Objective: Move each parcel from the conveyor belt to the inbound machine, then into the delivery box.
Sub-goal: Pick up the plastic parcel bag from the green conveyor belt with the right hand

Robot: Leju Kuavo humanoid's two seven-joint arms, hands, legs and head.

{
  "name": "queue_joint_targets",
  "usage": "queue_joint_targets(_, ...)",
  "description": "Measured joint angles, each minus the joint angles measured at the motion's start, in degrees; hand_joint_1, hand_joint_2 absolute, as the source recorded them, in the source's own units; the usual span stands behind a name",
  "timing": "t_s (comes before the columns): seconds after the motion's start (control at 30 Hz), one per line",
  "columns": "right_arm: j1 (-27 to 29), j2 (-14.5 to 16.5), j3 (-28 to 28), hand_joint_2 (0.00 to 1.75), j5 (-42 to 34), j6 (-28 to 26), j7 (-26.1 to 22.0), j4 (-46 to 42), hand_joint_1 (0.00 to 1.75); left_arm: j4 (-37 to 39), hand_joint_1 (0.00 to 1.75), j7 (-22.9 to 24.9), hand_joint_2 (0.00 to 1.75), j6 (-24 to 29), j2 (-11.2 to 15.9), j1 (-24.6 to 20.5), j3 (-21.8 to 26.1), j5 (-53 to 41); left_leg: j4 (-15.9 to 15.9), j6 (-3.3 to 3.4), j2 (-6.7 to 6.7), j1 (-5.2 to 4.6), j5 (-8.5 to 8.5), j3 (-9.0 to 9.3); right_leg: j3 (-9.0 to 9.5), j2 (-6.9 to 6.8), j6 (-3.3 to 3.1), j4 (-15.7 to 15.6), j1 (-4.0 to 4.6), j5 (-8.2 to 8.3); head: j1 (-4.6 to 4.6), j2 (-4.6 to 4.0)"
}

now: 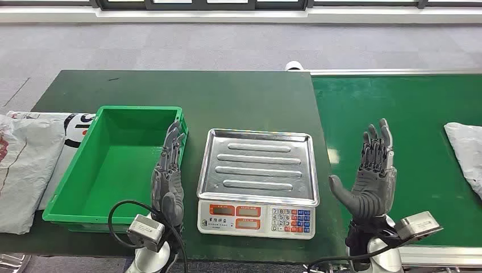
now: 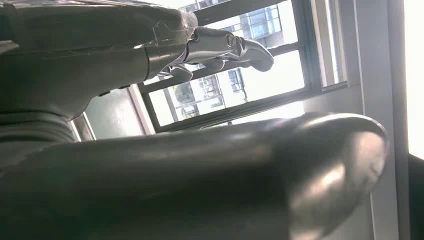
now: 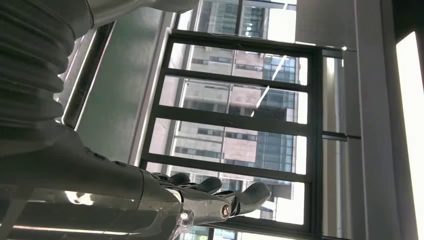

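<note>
A white parcel [image 1: 467, 153] lies on the green conveyor belt [image 1: 409, 108] at the far right edge of the head view. The inbound machine, a scale with a bare steel tray [image 1: 258, 165], stands at the table's front middle. The green delivery box [image 1: 122, 162] to its left holds nothing. My left hand [image 1: 168, 179] is raised between box and scale, fingers straight and apart, holding nothing. My right hand [image 1: 372, 173] is raised over the belt's near left part, upright, fingers spread, well left of the parcel. Both wrist views look up at windows past my left hand [image 2: 190, 150] and right hand [image 3: 150, 195].
White plastic bags [image 1: 28, 165] lie at the table's left end beside the box. The dark green table [image 1: 187, 88] stretches behind box and scale. The belt's metal rail [image 1: 398, 72] runs along its far side.
</note>
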Motion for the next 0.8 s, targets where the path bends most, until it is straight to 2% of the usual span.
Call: queue_joint_targets(0.8, 0.7, -0.4, 0.0, 1.75, -0.1, -0.4, -0.5, -0.1, 0.00, 0.0, 0.00, 0.0, 0.00, 0.0, 0.0, 0.4, 0.0, 0.7, 0.0, 0.00, 0.01, 0.00, 0.00, 0.00, 0.00, 0.00, 0.00, 0.0, 0.00, 0.00, 0.00, 0.00)
